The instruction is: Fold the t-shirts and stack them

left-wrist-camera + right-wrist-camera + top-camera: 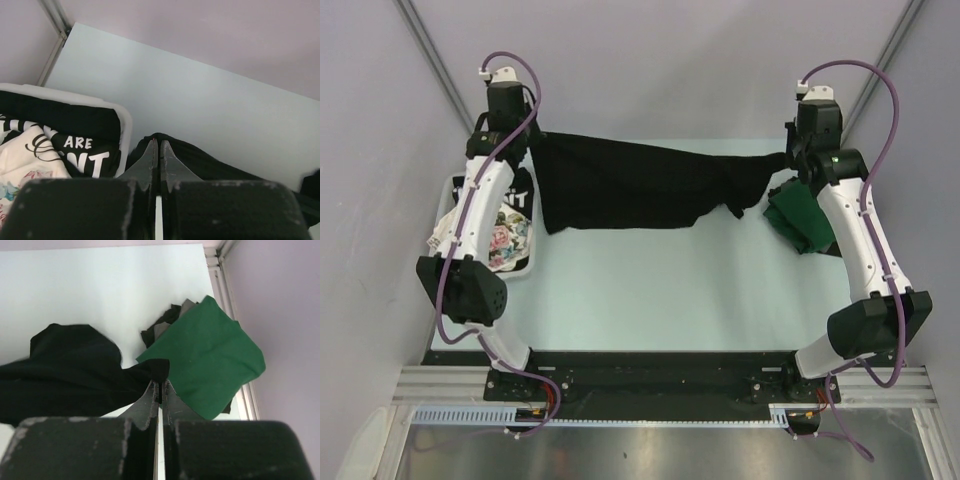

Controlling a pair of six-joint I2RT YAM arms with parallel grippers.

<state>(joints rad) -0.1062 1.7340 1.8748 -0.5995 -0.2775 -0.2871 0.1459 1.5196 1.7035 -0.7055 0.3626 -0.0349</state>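
Table: pale, bare mid-section (650,290), grey walls round it; I'm watching via top cam + both wrist cams.
Black shirt (630,185): strung across far side btw both grippers, top edge taut, lower part draped on table, bunched twd R end.
L gripper (159,144): jaws closed, pinching shirt's L corner, just beside basket.
R gripper (160,385): jaws closed on shirt's R corner, near green shirt.
Green shirt (210,357): folded, far R of table, dark cloth peeking from under it.
Basket (126,125): L side; lettered shirt (75,147) + floral shirt (25,165) inside, rumpled.
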